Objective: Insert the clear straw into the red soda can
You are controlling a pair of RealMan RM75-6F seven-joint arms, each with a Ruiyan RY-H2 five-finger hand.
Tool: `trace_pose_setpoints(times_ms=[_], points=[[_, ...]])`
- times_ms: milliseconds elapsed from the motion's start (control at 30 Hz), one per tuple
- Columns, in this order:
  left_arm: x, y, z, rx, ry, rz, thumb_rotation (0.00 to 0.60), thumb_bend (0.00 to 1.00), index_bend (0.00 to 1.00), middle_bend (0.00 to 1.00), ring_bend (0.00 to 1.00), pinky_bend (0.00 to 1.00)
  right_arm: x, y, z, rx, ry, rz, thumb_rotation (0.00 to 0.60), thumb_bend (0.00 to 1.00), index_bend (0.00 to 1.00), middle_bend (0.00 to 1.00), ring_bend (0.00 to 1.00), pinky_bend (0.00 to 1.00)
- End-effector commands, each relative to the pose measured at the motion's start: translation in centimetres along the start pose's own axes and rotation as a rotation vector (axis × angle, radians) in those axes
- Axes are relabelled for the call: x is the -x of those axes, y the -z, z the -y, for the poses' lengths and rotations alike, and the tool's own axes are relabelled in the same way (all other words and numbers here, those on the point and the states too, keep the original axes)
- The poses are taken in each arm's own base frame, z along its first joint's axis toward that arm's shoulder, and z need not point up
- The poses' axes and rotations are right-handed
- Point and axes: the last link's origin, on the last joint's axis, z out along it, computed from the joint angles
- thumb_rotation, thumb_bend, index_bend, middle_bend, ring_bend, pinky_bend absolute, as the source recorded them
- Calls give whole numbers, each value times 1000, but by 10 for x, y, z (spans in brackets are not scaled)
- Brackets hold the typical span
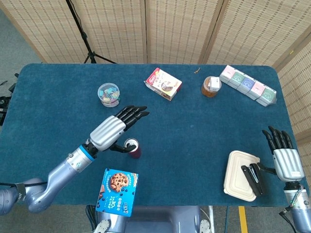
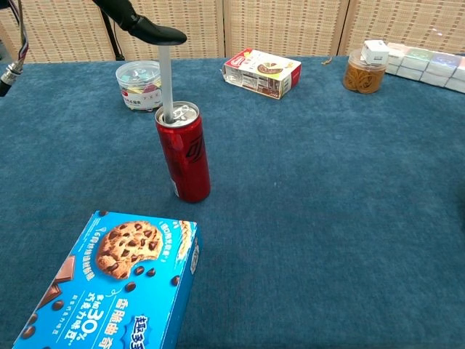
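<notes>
The red soda can (image 2: 185,153) stands upright on the blue cloth, and it shows from above as a can (image 1: 132,147) near the table's front. A clear straw (image 2: 166,78) stands upright in its opening. My left hand (image 1: 115,129) hovers over the can with its fingers stretched out flat toward the far right. Its thumb (image 2: 149,30) lies across the straw's top end; nothing is gripped. My right hand (image 1: 283,156) rests at the table's right edge, fingers straight and apart, holding nothing.
A blue cookie box (image 2: 109,291) lies just in front of the can. At the back are a clear tub of clips (image 1: 108,94), a pink snack box (image 1: 163,83), an amber jar (image 1: 211,86) and a row of small packs (image 1: 248,85). A white lidded container (image 1: 240,177) sits beside my right hand.
</notes>
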Motion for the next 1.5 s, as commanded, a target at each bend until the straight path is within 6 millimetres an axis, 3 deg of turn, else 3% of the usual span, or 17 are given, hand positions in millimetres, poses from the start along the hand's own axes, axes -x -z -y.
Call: trace_pose_setpoints(times_ms=[33,867,1067,1400,1500], points=[[1,-1,1,-1,3,2,600,239,0,0,0,0,0,0,0,0,0,-1,600,0,0,0,0,0],[18,-5,24,-57,18,30,600,239,0,0,0,0,-2,0,-3,10,0,-3,600,0,0,0,0,0],[9,0,25,-41,11,-11,600,239,0,0,0,0,-2,0,-3,11,-1,-1,600,0,0,0,0,0],[-5,54,55,-120,-228,-128,600,239,0,0,0,0,-4,2,-3,7,1,-14,600,0,0,0,0,0],[-6,98,78,-212,-303,-212,600,239,0,0,0,0,-5,3,-1,2,1,-10,600,0,0,0,0,0]])
